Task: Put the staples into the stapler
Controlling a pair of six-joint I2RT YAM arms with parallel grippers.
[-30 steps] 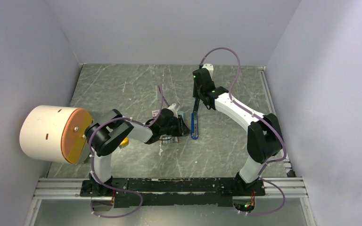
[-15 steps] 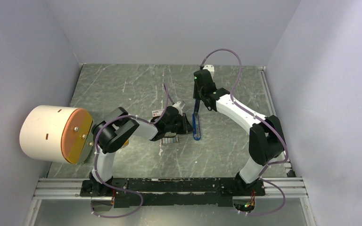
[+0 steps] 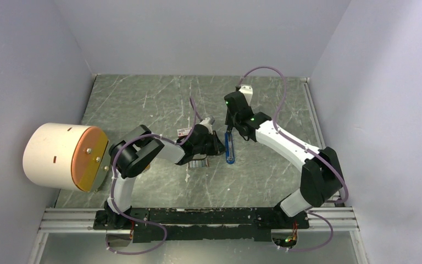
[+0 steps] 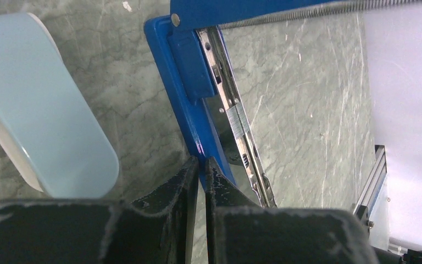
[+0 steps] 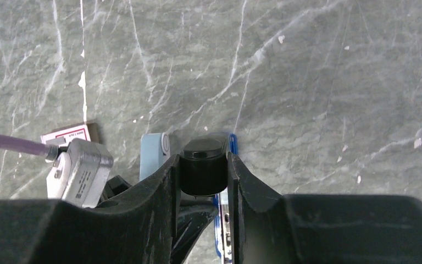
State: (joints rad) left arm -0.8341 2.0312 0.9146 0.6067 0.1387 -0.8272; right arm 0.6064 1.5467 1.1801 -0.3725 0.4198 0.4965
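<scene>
Black left gripper [image 4: 200, 165] is pinched on the stapler's [image 4: 184, 82] blue side wall, mid-surface. Your right gripper [image 5: 202, 165] clamps its black cap [image 5: 200, 146], holding the top raised. Staples [image 4: 237, 118] lie in the open channel. Next, probably, lower the top squarely onto it.

Robotics lab test cell, plain pale walls [image 3: 198, 33] boxing in a grey marbled table [image 3: 143, 99], two robot arms [image 3: 280, 138] bolted to an aluminium rail [image 3: 66, 220], looped cables [image 3: 264, 67]

L gripper [image 4: 202, 161] nrly closed; R gripper [image 5: 203, 160] clamping, arm extended.
</scene>
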